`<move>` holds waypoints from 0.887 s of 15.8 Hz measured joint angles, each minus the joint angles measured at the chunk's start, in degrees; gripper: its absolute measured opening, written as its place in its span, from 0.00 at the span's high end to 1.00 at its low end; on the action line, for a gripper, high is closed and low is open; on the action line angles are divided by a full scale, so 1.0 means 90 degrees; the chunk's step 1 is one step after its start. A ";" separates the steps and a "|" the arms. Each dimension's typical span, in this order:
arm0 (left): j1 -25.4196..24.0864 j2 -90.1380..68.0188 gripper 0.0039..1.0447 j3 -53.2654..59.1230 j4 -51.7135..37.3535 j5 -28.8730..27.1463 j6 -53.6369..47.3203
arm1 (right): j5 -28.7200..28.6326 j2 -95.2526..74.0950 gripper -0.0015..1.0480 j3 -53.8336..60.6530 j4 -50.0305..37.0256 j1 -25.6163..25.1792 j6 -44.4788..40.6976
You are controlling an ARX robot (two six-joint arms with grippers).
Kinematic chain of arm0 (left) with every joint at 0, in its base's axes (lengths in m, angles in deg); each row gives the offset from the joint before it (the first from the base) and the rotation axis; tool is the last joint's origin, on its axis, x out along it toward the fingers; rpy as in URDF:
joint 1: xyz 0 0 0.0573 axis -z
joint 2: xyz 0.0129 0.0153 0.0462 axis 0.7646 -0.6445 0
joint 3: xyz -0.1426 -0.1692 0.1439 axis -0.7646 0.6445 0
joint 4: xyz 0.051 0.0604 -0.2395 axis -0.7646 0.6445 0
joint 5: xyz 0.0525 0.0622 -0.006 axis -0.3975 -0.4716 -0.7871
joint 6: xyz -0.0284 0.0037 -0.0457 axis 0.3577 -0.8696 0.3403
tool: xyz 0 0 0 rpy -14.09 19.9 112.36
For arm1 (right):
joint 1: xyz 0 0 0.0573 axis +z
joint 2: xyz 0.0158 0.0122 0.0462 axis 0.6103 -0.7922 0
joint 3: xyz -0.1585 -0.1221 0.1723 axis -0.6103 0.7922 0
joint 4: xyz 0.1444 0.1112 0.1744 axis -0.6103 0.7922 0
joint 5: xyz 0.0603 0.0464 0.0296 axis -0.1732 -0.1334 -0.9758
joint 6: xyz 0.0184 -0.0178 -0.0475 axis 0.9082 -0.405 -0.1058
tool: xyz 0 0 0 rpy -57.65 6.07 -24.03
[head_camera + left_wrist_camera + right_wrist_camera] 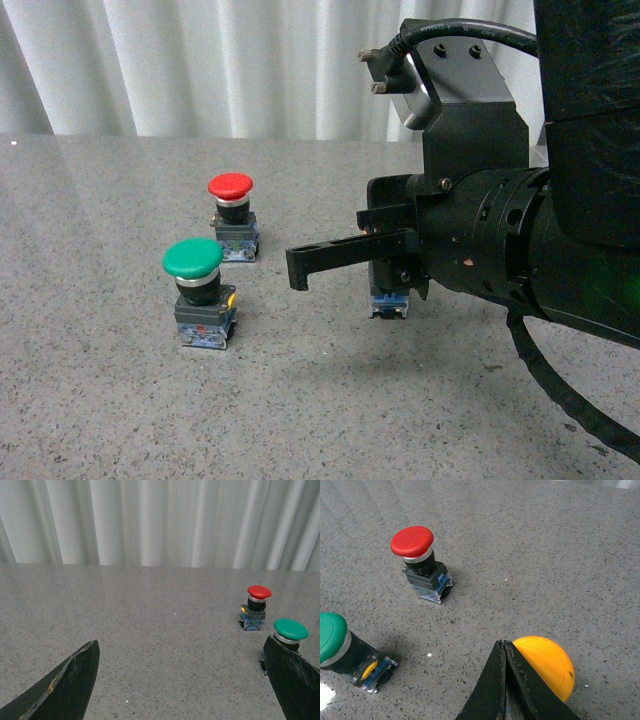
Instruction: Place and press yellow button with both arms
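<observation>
The yellow button's cap [547,667] shows in the right wrist view, partly covered by my right gripper [504,646], whose fingers are pressed shut together over it. In the front view the right gripper [298,270] points left, and only the button's blue and dark base [390,303] shows under it; the cap is hidden. I cannot tell whether the fingers touch the cap. My left gripper [181,642] is open and empty, low over bare table. It is out of the front view.
A green-capped button [195,290] and a red-capped button [232,215] stand left of the right gripper. They also show in the right wrist view, green [335,645] and red [415,555]. The green one [289,632] is just beyond the left gripper's finger [292,680]. The grey speckled table [330,400] meets a white curtain [200,60] at the back.
</observation>
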 joint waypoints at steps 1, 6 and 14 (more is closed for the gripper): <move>0.0000 0.0000 0.06 0.0000 0.0000 0.0000 0.0000 | 0.0005 -0.0012 0.98 -0.0022 0.0056 0.0000 0.0000; 0.0000 0.0000 0.06 0.0000 0.0000 0.0000 0.0000 | 0.0061 -0.0053 0.98 -0.0160 0.0522 -0.0083 -0.0097; 0.0000 0.0000 0.06 0.0000 0.0000 0.0000 0.0000 | -0.0289 0.0614 0.98 0.0328 -0.1598 -0.0019 0.0340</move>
